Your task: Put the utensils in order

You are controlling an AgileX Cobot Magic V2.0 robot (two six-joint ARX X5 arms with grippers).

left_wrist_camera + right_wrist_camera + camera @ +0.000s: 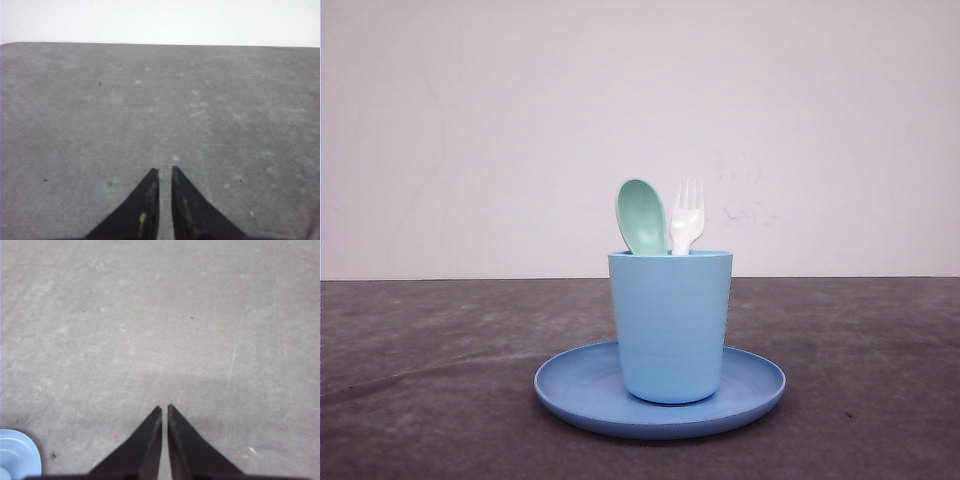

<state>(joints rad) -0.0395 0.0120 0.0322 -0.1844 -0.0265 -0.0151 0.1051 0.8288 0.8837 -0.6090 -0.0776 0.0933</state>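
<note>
1. Front view: I am looking at the light blue cup (pixel 670 325) standing upright in the middle of the round blue plate (pixel 575 390) on the dark desk (pixel 420 380). The mint-green spoon (pixel 641 215) and the white fork (pixel 686 218) are standing in the cup side by side, handles down and hidden inside. Each long axis is running close to vertical. The spoon is leaning slightly toward my left, its oval bowl up. The fork is pointing its four tines straight up.

2. Left wrist view: my left gripper (pixel 165 172) is hovering over bare desk, its jaws nearly closed with a thin slit between the tips, holding nothing.

3. Right wrist view: my right gripper (pixel 165 409) is hovering over the desk too, its jaws likewise all but closed and empty. An edge of the plate is showing near it.

4. Risks, as I am judging them: the cup is looking top-heavy, with both utensils rising above its rim, so any sideways brush from an arm could tip it or slide it across the plate. A tilted pull on either utensil could lever the cup over.
</note>
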